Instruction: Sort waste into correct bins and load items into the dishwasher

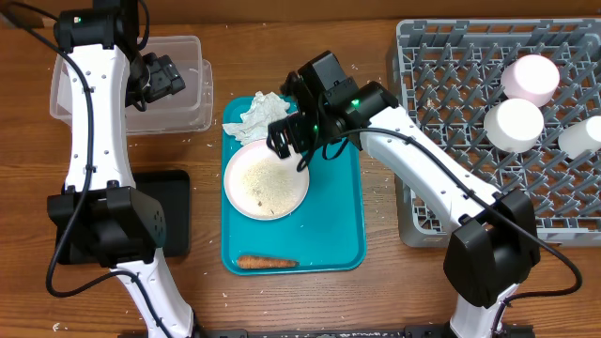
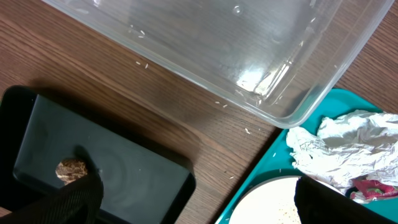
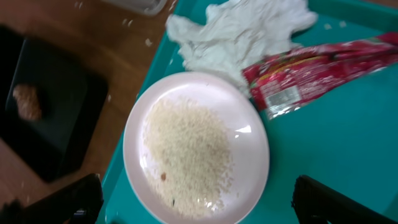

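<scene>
A pale plate (image 1: 266, 181) covered with loose white rice (image 3: 186, 149) lies on the teal tray (image 1: 338, 216). My right gripper (image 1: 291, 141) hovers open above the plate, its fingers (image 3: 62, 202) on either side with nothing between them. The crumpled napkin (image 1: 258, 115) and the red wrapper (image 3: 317, 62) lie just beyond the plate. An orange carrot (image 1: 267, 263) rests at the tray's near end. The brown lump (image 2: 71, 170) sits in the black tray (image 1: 174, 211). My left gripper (image 1: 160, 77) hangs open and empty over the clear tub (image 1: 183, 80).
The grey dish rack (image 1: 470, 141) stands at the right, holding two white bowls (image 1: 515, 124) and a white cup (image 1: 582, 136). Stray rice grains lie on the wooden table (image 2: 205, 124) between the tub and the trays.
</scene>
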Available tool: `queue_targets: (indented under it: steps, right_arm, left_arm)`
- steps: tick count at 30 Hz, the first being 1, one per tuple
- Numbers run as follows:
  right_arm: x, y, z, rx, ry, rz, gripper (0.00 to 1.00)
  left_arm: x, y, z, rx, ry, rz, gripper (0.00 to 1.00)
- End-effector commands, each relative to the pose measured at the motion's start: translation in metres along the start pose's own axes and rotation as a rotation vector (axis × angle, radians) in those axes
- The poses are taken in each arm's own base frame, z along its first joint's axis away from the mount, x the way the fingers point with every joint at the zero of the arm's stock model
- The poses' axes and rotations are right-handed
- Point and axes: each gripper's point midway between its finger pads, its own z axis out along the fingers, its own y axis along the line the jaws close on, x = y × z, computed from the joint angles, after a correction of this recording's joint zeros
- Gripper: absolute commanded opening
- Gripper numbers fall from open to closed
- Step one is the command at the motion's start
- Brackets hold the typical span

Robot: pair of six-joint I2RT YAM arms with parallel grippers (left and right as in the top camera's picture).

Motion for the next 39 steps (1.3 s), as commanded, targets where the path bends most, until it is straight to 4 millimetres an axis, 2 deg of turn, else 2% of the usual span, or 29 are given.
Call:
queue_targets:
  steps: [1,4,8,11,12,17,23,27,30,36,39]
  right_arm:
    - [-0.017,-0.027,-0.002,0.138,-0.096,0.215,1.00]
    - [-0.037,-0.038,-0.007,0.182,-0.196,0.287,1.00]
    - [-0.070,-0.027,-0.012,0.122,-0.324,0.269,1.00]
    - [-0.083,-0.027,-0.011,0.111,-0.378,0.273,1.00]
    - [-0.086,-0.035,-0.007,0.131,-0.401,0.344,1.00]
    - [-0.074,-0.061,0.029,0.187,-0.378,0.552,1.00]
    - [-0.054,-0.089,0.074,0.242,-0.307,0.602,1.00]
    - [-0.053,-0.094,0.085,0.244,-0.307,0.603,1.00]
    - [-0.054,-0.097,0.086,0.249,-0.315,0.604,0.95]
    - [-0.042,-0.108,0.106,0.278,-0.286,0.635,0.94]
    - [-0.039,-0.109,0.109,0.283,-0.278,0.642,0.91]
  left_arm:
    - [-0.001,-0.004,-0.001,0.005,-0.006,-0.009,1.00]
    - [-0.001,-0.004,-0.001,0.005,-0.006,-0.009,1.00]
    - [-0.001,-0.004,-0.001,0.005,-0.006,-0.009,1.00]
    - [-0.001,-0.004,-0.001,0.005,-0.005,-0.009,1.00]
    - [-0.001,-0.004,-0.001,0.005,-0.006,-0.009,1.00]
    - [-0.001,-0.004,-0.001,0.005,-0.006,-0.009,1.00]
    - [-0.001,-0.004,-0.001,0.005,-0.005,-0.009,1.00]
    - [-0.001,-0.004,-0.001,0.005,-0.005,-0.009,1.00]
    - [-0.001,-0.004,-0.001,0.005,-0.006,-0.009,1.00]
    - [-0.001,-0.004,-0.001,0.005,-0.006,-0.009,1.00]
    - [-0.001,-0.004,-0.001,0.005,-0.005,-0.009,1.00]
